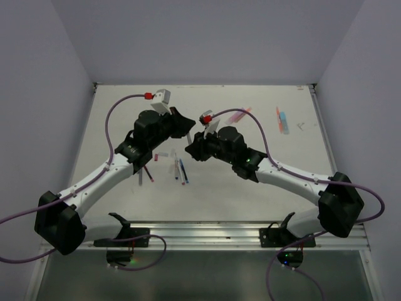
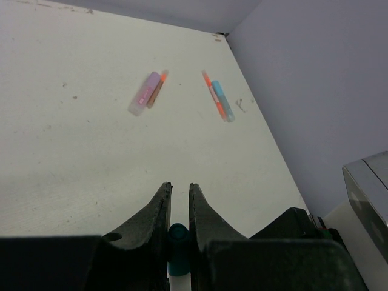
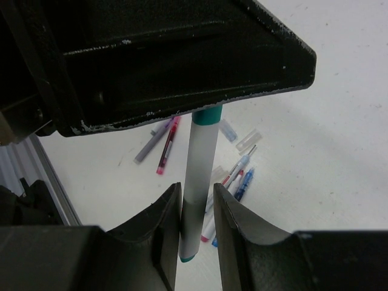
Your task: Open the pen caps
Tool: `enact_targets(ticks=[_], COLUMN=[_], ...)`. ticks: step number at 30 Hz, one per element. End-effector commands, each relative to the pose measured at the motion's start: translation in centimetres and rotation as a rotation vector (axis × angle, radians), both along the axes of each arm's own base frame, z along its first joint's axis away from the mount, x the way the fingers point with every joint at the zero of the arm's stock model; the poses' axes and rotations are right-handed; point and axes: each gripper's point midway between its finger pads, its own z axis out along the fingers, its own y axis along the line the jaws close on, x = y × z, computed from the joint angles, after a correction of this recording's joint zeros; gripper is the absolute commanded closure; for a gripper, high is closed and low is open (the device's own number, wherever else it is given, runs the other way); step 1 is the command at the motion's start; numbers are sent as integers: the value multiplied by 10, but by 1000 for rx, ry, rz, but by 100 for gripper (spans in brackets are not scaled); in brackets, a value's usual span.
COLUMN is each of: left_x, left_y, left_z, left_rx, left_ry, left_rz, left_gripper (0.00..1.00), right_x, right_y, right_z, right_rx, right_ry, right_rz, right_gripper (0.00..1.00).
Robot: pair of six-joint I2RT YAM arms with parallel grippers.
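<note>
My left gripper (image 2: 179, 187) is shut on the teal pen cap (image 2: 177, 239) of a white-bodied pen, whose body shows just below the cap. In the right wrist view that pen (image 3: 200, 163) hangs upright from the left gripper (image 3: 182, 60), with the teal cap (image 3: 208, 115) still on it. My right gripper (image 3: 197, 189) is round the lower pen body; the left finger (image 3: 167, 212) touches it and a narrow gap shows at the right finger (image 3: 233, 212). In the top view both grippers meet above the table middle, left gripper (image 1: 187, 133) and right gripper (image 1: 190, 150).
Loose pens lie below: a grey pen (image 3: 151, 144), a red pen (image 3: 168, 144), blue and white pens (image 3: 242, 180) and clear caps (image 3: 248, 139). At the far right lie a purple marker (image 2: 144, 94) and an orange and blue pair (image 2: 218, 100). Walls enclose the table.
</note>
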Motion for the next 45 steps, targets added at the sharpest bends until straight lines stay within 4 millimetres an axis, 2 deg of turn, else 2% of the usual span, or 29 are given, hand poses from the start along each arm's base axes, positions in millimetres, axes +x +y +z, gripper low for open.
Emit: enact_targets(ticks=[1,5,9,10,12,16,24,25,27,28,31,34,35,37,38,41,43,45], left_x=[-2,-2,-2,-2,0,6,16,18,21,23,26,31,31,33,32,31,28,27], left_y=[-9,-10,-11,-11,-11,-8,10,13,17,20,23,24,27,28,33,39,47,53], left_z=[30,31,37,39,45,61,119,132,141,156,183,199,216,227,242,260,276,283], left_rx=[-29,-33,-49,-56,-68,-90,-169,-177,-159,-168,-178,-177,-187,-192,-205,-218,-237,-251], left_ry=[-77,-79,-94,-99,-112,-152,-308,-334,-359,-385,-446,-483,-513,-533,-561,-599,-634,-652], left_rz=[-51,-57,-57,-57,-50,-16,104,123,146,161,185,199,208,215,226,243,262,275], left_gripper=[100,100,100,100,100,100,100,100,100,100,100,100,100,100,100,100,100,100], right_x=[8,10,10,10,10,7,-3,-3,-6,-8,-11,-15,-15,-19,-20,-27,-31,-35], right_y=[7,10,10,9,7,4,-4,-5,-8,-8,-12,-15,-15,-17,-17,-22,-21,-24], right_z=[20,13,6,4,0,-13,-53,-56,-69,-70,-84,-98,-101,-109,-113,-129,-131,-139], right_rx=[27,18,6,6,-2,-25,-83,-87,-109,-109,-131,-154,-158,-174,-179,-201,-193,-200], right_ry=[-43,-30,-20,-18,-13,2,62,65,84,86,104,121,123,137,143,168,173,185], right_rz=[16,15,13,13,9,8,18,17,15,20,24,33,35,47,50,64,80,87], right_gripper=[69,74,85,92,98,100,100,100,100,100,100,100,100,100,100,100,100,100])
